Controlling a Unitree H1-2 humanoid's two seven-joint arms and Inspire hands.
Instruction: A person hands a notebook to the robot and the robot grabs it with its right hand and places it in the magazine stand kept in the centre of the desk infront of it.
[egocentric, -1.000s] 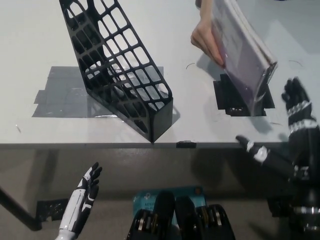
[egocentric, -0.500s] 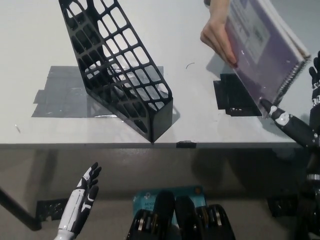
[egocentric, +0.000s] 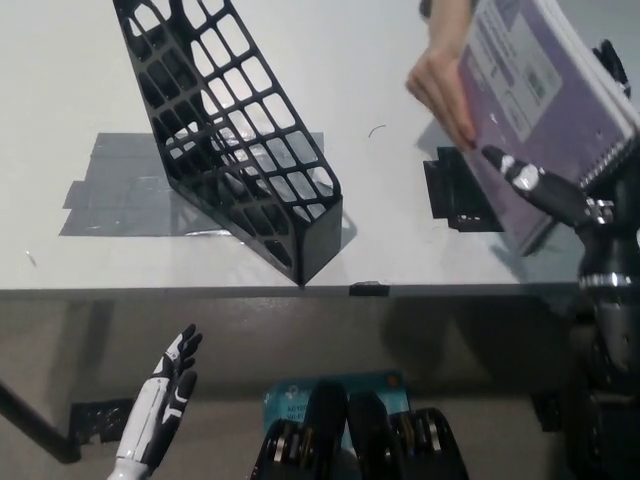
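From my seat I see the notebook (egocentric: 545, 110) in the upper right of the frame, purple-covered with a spiral binding along its right edge, tilted and held off the surface (egocentric: 60, 90). A person's hand (egocentric: 440, 85) grips its left edge from the top of the frame. My right hand (egocentric: 575, 150) comes up from the lower right and reaches around the notebook's lower end: one of its fingers (egocentric: 520, 178) lies across the purple cover, and more black shows past the book's upper right edge, so I read the fingers as still open around the notebook while the person holds it. Below the book, a black patch of tape (egocentric: 452, 195) sits on the surface. The magazine stand (egocentric: 235, 140), a black lattice rack, stands upper left of centre on a grey taped patch (egocentric: 110, 190), well apart from the notebook. My white left hand (egocentric: 160, 405) rests at the lower left, below the surface edge, fingers released and spread.
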